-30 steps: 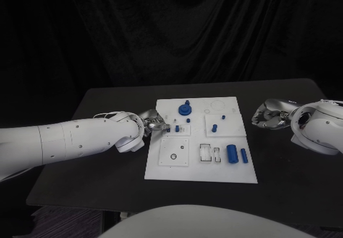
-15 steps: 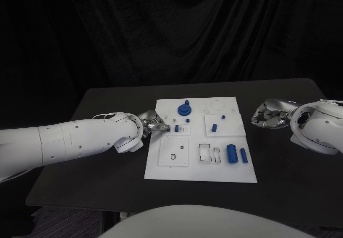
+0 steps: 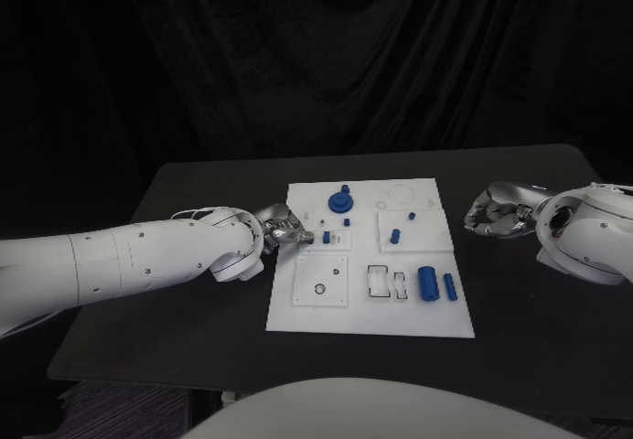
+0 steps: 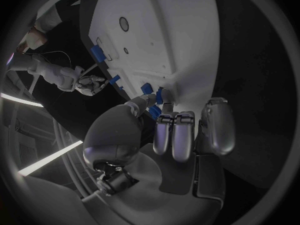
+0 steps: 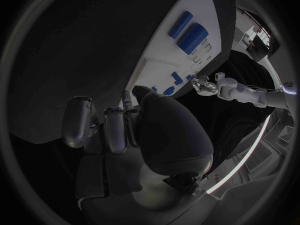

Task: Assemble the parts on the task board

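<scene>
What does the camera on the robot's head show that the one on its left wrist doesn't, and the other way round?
Head view alone: the whole task board on the black table, and the big blue cylinder near its right edge. Left wrist view alone: the left hand seen from behind, its fingertips at a small blue part. Both share the board, the left hand and the right hand beside the board.

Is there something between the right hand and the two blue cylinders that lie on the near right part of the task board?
Nothing visible does. The right hand hangs over bare black table beside the task board; the large blue cylinder and the thin one lie uncovered near that edge.
</scene>
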You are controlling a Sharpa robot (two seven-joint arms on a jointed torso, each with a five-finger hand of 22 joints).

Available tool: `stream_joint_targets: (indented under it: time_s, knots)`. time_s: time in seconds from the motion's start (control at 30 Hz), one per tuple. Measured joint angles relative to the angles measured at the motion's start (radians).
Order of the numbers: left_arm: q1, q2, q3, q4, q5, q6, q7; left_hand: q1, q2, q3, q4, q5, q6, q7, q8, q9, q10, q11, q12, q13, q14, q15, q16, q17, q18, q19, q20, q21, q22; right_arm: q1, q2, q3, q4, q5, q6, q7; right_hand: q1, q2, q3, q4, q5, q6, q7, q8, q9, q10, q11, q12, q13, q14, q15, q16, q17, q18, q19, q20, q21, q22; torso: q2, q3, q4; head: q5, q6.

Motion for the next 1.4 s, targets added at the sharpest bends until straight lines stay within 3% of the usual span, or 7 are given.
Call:
stream_joint_targets:
  time_s: [0.6,0.63,0.73,0.8,0.87,0.93,1.4]
  knots:
    - [-0.001,-0.005,0.0,0.009,0.001,0.017,0.007,0.0,-0.002,0.0,-0.011,-0.016,0.0,0.0,0.002,0.0,0.0,0.0,0.0,0.0,0.0,0.0,0.0,0.0,0.0,0.0,0.0,0.0,0.0,0.0,0.001,0.0,-0.002,0.0,0.002,0.0,0.0,0.0,0.0,0.0,0.0,0.0,0.0,0.0,0.0,-0.007,0.0,-0.006,0.0,0.0,0.0,0.0,-0.001,0.0,-0.004,-0.004,-0.005,0.0,0.0,-0.0004,0.0008,0.003,0.0]
    - [-0.001,-0.005,0.0,0.009,0.001,0.017,0.007,-0.001,-0.002,-0.003,-0.014,-0.036,0.0,0.0,-0.002,0.0,0.0,0.0,0.0,0.0,0.0,0.0,0.0,0.0,0.0,0.0,0.0,0.0,0.0,0.0,0.001,0.0,-0.002,0.0,0.002,0.0,0.0,0.0,0.0,0.0,0.0,0.0,0.0,0.0,0.0,-0.007,0.0,-0.006,0.0,0.0,0.0,0.0,-0.001,0.0,-0.004,-0.004,-0.005,0.0,0.0,-0.0004,0.0008,0.003,0.0]
    - [-0.003,-0.006,0.0,0.007,0.001,0.018,0.006,-0.056,-0.001,-0.067,0.027,-0.213,0.008,0.006,-0.012,-0.004,0.0,0.0,0.0,0.0,0.0,0.0,0.0,0.0,0.0,0.0,0.0,-0.005,0.0,0.0,0.001,0.0,-0.002,0.0,0.003,0.0,0.0,0.0,0.0,0.0,0.0,0.0,0.0,0.0,0.0,-0.007,0.0,-0.006,0.0,0.0,0.0,0.0,-0.001,0.0,-0.004,-0.004,-0.005,0.0,0.0,-0.0004,0.0007,0.005,0.0]
    - [-0.003,-0.007,0.0,0.006,0.001,0.02,0.006,-0.084,-0.002,-0.109,0.062,-0.282,0.006,0.008,-0.021,-0.013,0.0,0.007,0.0,0.0,0.0,0.0,0.0,0.0,0.0,0.0,0.0,-0.005,0.0,0.0,0.001,0.0,-0.002,0.0,0.003,0.0,0.0,0.0,0.0,0.0,0.0,0.0,0.0,0.0,0.0,-0.007,0.0,-0.006,0.0,0.0,0.0,0.0,-0.001,0.0,-0.004,-0.004,-0.005,0.0,0.0,-0.0004,0.0006,0.006,0.0]
    - [-0.003,-0.007,0.0,0.006,0.001,0.021,0.006,-0.101,-0.006,-0.165,0.103,-0.332,0.006,0.008,-0.041,-0.029,0.0,0.011,0.0,0.0,-0.002,0.002,0.0,0.0,0.0,0.002,0.006,-0.005,0.0,0.0,0.001,0.0,-0.002,0.0,0.004,-0.001,0.0,0.0,0.0,0.0,0.0,0.0,0.0,0.0,0.0,-0.007,0.0,-0.006,0.0,0.0,0.0,0.0,-0.001,0.0,-0.004,-0.004,-0.005,0.0,0.0,-0.0003,0.0005,0.006,0.0]
    - [-0.003,-0.007,0.001,0.005,0.001,0.022,0.007,-0.103,-0.007,-0.219,0.142,-0.349,0.006,0.008,-0.063,-0.049,-0.002,0.016,0.0,0.0,0.0,0.008,0.0,0.0,0.0,0.0,0.007,-0.008,0.0,0.0,0.001,0.0,-0.002,0.0,0.005,-0.001,0.0,0.0,0.0,0.0,0.0,0.0,0.0,0.0,0.0,-0.007,0.0,-0.006,0.0,0.0,0.0,0.0,-0.001,0.0,-0.004,-0.004,-0.005,0.0,0.0,0.0001,0.0005,0.006,0.0]
    - [-0.003,-0.004,0.001,-0.007,0.004,0.029,0.023,-0.032,0.042,-0.303,0.195,-0.281,0.006,0.008,-0.083,-0.086,-0.001,0.021,0.0,0.0,-0.002,0.013,0.0,0.0,0.0,0.0,0.014,-0.018,0.0,0.0,0.0,0.0,-0.002,0.0,0.011,-0.002,0.0,0.0,0.0,0.0,0.0,0.0,0.0,0.0,0.0,-0.007,0.0,-0.006,0.001,0.0,0.0,0.0,-0.001,0.0,-0.004,-0.004,-0.005,0.0,0.0,-0.0002,-0.0003,0.008,0.0]
